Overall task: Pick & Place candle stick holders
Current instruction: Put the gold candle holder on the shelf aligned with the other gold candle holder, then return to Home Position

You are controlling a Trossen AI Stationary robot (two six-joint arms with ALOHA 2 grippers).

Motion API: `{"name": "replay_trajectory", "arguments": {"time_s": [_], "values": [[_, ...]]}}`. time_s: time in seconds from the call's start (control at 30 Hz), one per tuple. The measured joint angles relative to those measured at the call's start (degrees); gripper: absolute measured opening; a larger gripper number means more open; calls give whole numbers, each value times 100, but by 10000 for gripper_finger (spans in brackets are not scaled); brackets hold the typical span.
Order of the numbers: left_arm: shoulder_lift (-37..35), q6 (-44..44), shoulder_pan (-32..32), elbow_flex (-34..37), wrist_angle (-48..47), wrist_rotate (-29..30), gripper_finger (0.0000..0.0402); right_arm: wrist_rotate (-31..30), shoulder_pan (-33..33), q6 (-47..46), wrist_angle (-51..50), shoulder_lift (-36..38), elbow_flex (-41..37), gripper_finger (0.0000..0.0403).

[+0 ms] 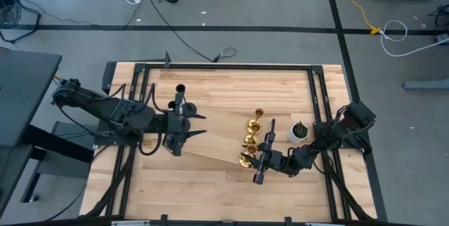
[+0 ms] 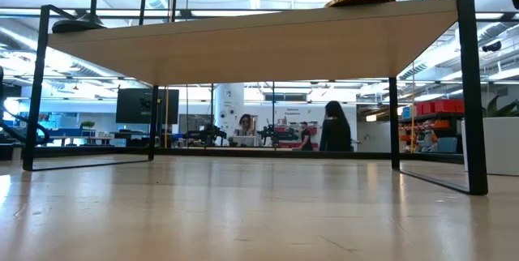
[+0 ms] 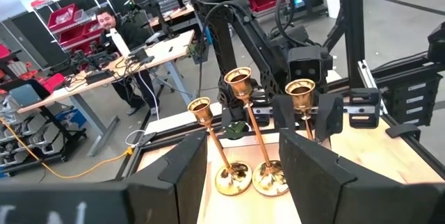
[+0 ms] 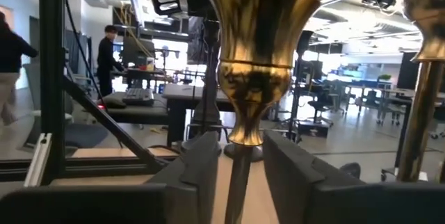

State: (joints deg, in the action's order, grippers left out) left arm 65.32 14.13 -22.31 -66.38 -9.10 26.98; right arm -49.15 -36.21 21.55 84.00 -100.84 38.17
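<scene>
Several gold candle stick holders (image 1: 251, 136) stand in a row on the raised wooden board (image 1: 224, 92), right of its middle. My right gripper (image 1: 252, 159) is open at the nearest one (image 1: 245, 159). Its fingers (image 4: 201, 165) stand on either side of the thin stem (image 4: 236, 182), just under the cup (image 4: 261, 57); I see no touch. My left gripper (image 1: 198, 124) is open and empty left of the board's middle, pointing at the gold holders (image 3: 240, 85). A black holder (image 1: 180, 90) stands just beyond it, toward the far edge.
A small white pot with a green plant (image 1: 299, 131) stands right of the gold row. Black bar frames (image 1: 319, 107) run along the board's left and right sides. In the low view the board (image 2: 243, 42) is raised on black legs. People show at desks beyond the table.
</scene>
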Motion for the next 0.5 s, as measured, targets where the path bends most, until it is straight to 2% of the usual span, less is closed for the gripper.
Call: {"name": "replay_trajectory", "arguments": {"time_s": [0.27,0.5], "values": [[0,-2,0,1,-33,0,181,-386,-84,52,-2,6,0,194],[0,-2,0,0,-34,0,181,-677,-258,306,19,156,-2,236]]}}
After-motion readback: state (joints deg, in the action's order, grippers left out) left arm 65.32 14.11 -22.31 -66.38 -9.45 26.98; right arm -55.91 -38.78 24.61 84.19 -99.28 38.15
